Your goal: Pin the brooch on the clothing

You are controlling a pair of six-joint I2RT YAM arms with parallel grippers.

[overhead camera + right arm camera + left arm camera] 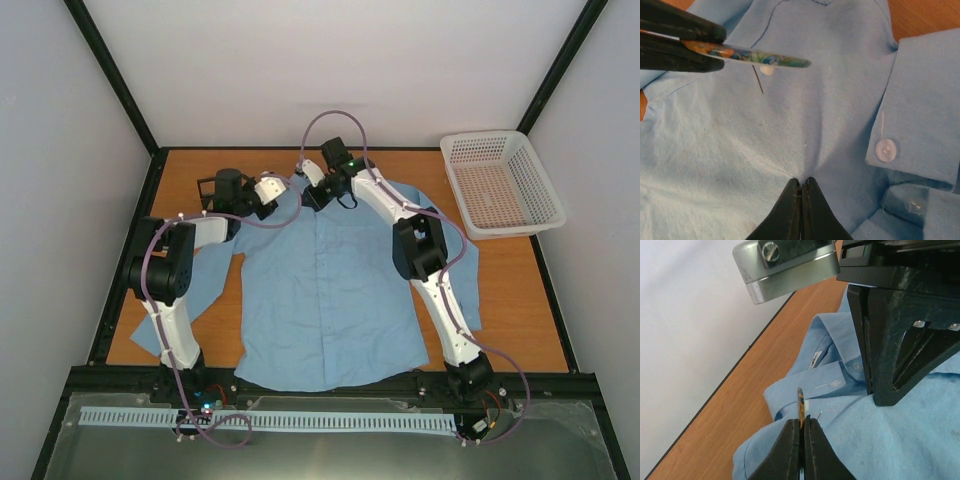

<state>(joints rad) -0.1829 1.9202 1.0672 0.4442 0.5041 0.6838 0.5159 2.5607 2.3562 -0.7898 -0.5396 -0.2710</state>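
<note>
Between fingertips, left gripper [802, 427]: small round mottled brooch [760, 56], pinched edge-on.
At right gripper [801, 182]: light blue cotton shirt [830, 100] fold, pinched.
Pinning: not yet done.

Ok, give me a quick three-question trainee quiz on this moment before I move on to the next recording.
1. True or false: the brooch is already pinned through the shirt.
2. What is the right gripper shut on? A) a pinch of shirt fabric B) the brooch C) nothing
3. Fill in: the brooch is held by the ____ gripper.
Key: 1 false, its pin shows bare, not through the cloth; 2 A; 3 left, the left gripper clamps it edge-on.
</note>
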